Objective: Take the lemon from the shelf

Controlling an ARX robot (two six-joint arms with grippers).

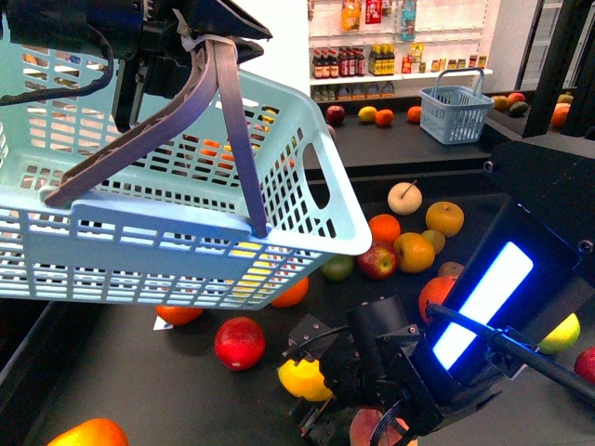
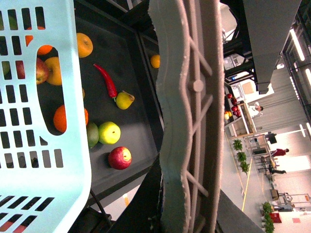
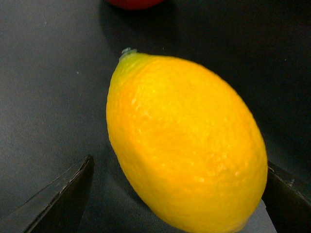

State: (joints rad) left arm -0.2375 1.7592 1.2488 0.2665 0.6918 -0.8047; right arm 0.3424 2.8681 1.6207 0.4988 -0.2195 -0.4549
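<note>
Bright yellow oval lemon (image 1: 299, 379) lies on black lipped shelf deck (image 1: 121, 372), approx 6 o'clock in front view, between jaws of R gripper (image 1: 321, 395). Jaws wide, not yet pressing. Lemon's long axis is slanted across the gap. L gripper (image 1: 177, 42) is at 11 o'clock, carrying pale-blue plastic basket (image 1: 139, 232), so R arm is nearer.

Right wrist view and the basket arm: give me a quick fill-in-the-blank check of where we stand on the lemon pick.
The bright yellow oval lemon lies on the black shelf deck between the fingertips of the right gripper, its jaws ____.
The left gripper holds the pale blue plastic basket by its grey ____.
In the front view, the round fruit just left of the lemon is ____.
Missing words: open; handle; red.
</note>
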